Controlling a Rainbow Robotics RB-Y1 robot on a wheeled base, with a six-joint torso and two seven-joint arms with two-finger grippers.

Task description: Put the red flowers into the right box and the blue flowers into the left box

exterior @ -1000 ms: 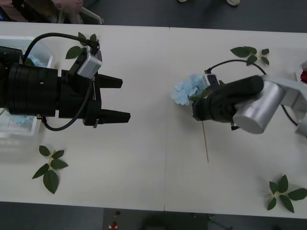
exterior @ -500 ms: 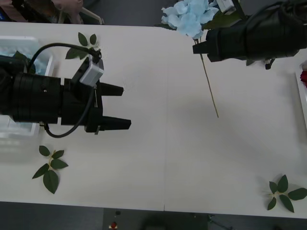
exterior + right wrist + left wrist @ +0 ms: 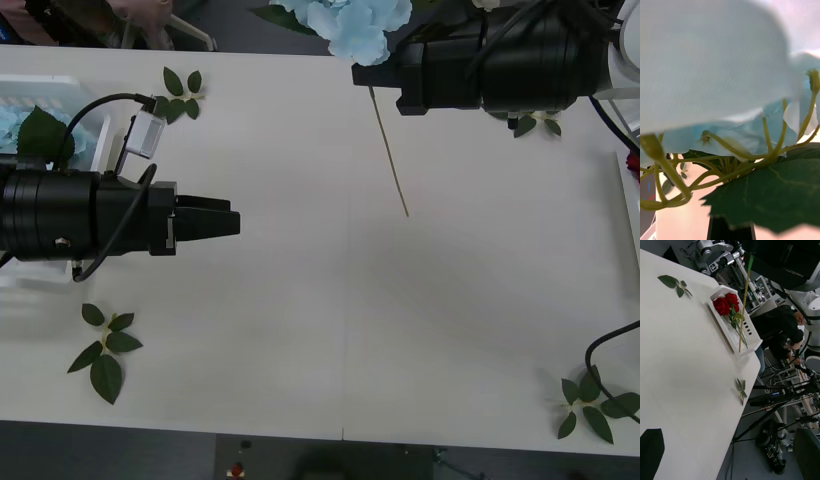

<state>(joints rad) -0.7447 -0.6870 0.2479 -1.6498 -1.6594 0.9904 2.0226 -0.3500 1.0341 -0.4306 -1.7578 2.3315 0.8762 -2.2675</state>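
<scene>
My right gripper (image 3: 372, 78) is raised over the table's far edge and shut on a pale-blue flower (image 3: 345, 20). Its thin stem (image 3: 390, 155) hangs down over the table. In the right wrist view the blue petals (image 3: 715, 67) and a dark leaf (image 3: 782, 195) sit right against the camera. My left gripper (image 3: 225, 222) hovers open over the table's left half, turned edge-on, holding nothing. The left box (image 3: 70, 92) behind that arm holds blue flowers (image 3: 10, 125). The right box (image 3: 720, 324) holds red flowers (image 3: 725, 304); its rim (image 3: 628, 215) shows as a sliver at the right edge.
Loose green leaf sprigs lie at the far left (image 3: 178, 85), near left (image 3: 105, 345), near right (image 3: 595, 400) and far right (image 3: 530, 122). The white table (image 3: 340, 300) is bare between the arms. Equipment and a person stand beyond the table's right end.
My right arm lifted the blue flower off the table and carried it left toward the far edge. My left gripper rolled edge-on and drew back slightly left.
</scene>
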